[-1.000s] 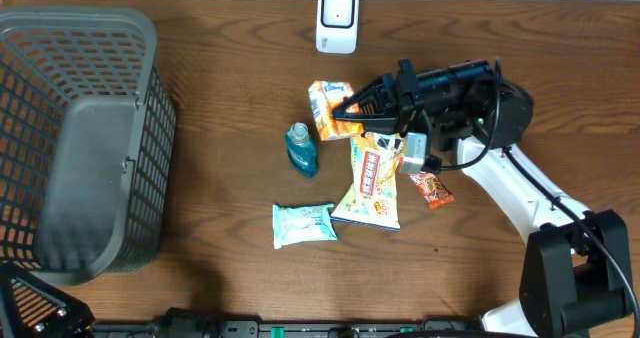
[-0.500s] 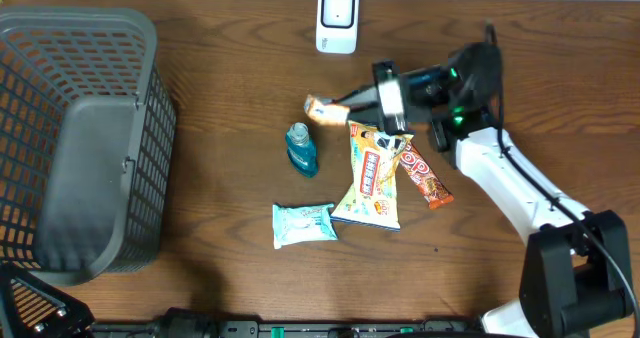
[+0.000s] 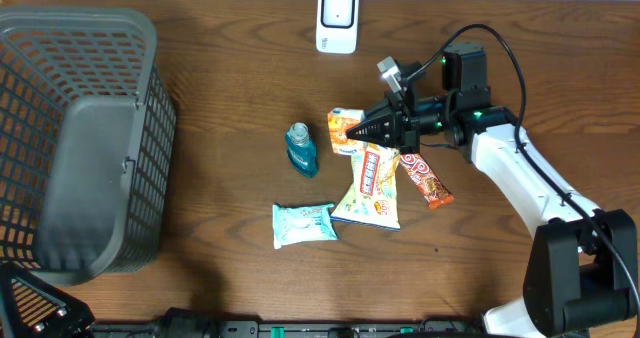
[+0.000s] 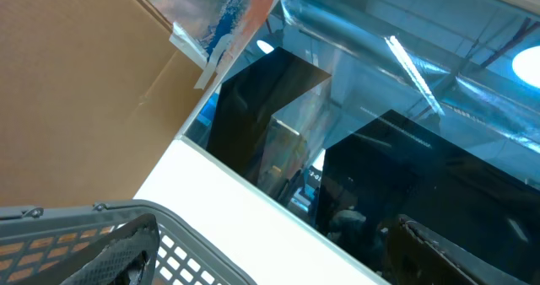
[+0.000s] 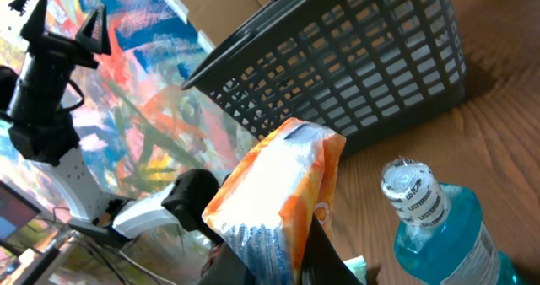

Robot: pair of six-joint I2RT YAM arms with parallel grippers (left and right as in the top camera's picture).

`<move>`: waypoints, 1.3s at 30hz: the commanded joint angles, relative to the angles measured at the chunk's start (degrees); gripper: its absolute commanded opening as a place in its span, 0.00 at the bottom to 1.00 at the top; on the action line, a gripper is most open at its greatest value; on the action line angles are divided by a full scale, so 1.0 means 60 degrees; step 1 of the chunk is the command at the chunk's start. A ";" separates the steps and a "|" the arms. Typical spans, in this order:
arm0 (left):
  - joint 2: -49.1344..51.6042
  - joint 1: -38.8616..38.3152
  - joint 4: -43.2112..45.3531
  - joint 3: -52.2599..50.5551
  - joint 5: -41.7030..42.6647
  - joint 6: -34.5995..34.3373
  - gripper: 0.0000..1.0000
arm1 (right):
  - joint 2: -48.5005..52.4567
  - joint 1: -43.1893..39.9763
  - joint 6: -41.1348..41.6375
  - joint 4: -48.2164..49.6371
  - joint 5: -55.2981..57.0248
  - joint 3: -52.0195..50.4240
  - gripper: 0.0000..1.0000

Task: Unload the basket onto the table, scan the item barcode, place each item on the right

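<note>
The right gripper (image 3: 364, 131) was clamped shut on an orange-and-white snack packet (image 3: 343, 128), holding it near the centre of the overhead frame. The packet hung just right of a blue mouthwash bottle (image 3: 301, 148) and well below the white barcode scanner (image 3: 337, 20) at top centre. A yellow snack bag (image 3: 372, 183), a red bar (image 3: 427, 178) and a wipes pack (image 3: 304, 223) lay lower down. A grey basket (image 3: 152, 153) filled the left side. The left gripper, outside the overhead frame, stood wide apart.

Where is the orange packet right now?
Overhead view, centre-right: the orange packet is pinched in the right gripper, just right of the blue bottle, with the white scanner beyond it.
</note>
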 commanded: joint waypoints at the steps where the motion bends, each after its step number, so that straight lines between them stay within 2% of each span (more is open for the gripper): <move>1: -0.0011 0.0033 0.0051 -0.0040 -0.0120 -0.0051 0.86 | -0.0022 0.0226 0.0612 -0.0437 0.1228 0.0062 0.01; 3: -0.0011 0.0033 0.0051 -0.0040 -0.0120 -0.0051 0.86 | -0.0022 0.0397 0.1402 -0.0900 0.3497 0.0062 0.01; 5: -0.0011 0.0033 0.0051 -0.0040 -0.0120 -0.0051 0.86 | -0.0022 0.0590 0.2834 -0.1253 0.6426 0.0062 0.01; 9: -0.0011 0.0033 0.0047 -0.0040 -0.0120 -0.0051 0.86 | -0.0022 0.0688 0.4113 -0.1188 0.8247 0.0066 0.01; 13: -0.0011 0.0033 0.0007 -0.0051 -0.0120 -0.0051 0.86 | -0.0022 0.0699 0.5089 -0.0940 0.8892 0.0215 0.01; 22: -0.0011 0.0033 -0.0022 -0.0226 -0.0120 -0.0051 0.86 | 0.0495 0.1180 0.5650 -0.0976 1.1453 0.1679 0.02; 25: -0.0011 0.0033 -0.0022 -0.0295 -0.0124 -0.0051 0.86 | 0.1290 0.1188 0.6127 -0.1013 1.1610 0.2605 0.01; 28: -0.0011 0.0033 -0.0022 -0.0321 -0.0120 -0.0051 0.86 | 0.2761 0.1151 0.6921 -0.1005 1.1723 0.4204 0.01; 39: -0.0011 0.0033 -0.0029 -0.0324 -0.0124 -0.0047 0.86 | 0.6419 0.1133 0.8193 -0.1235 1.2225 0.9289 0.01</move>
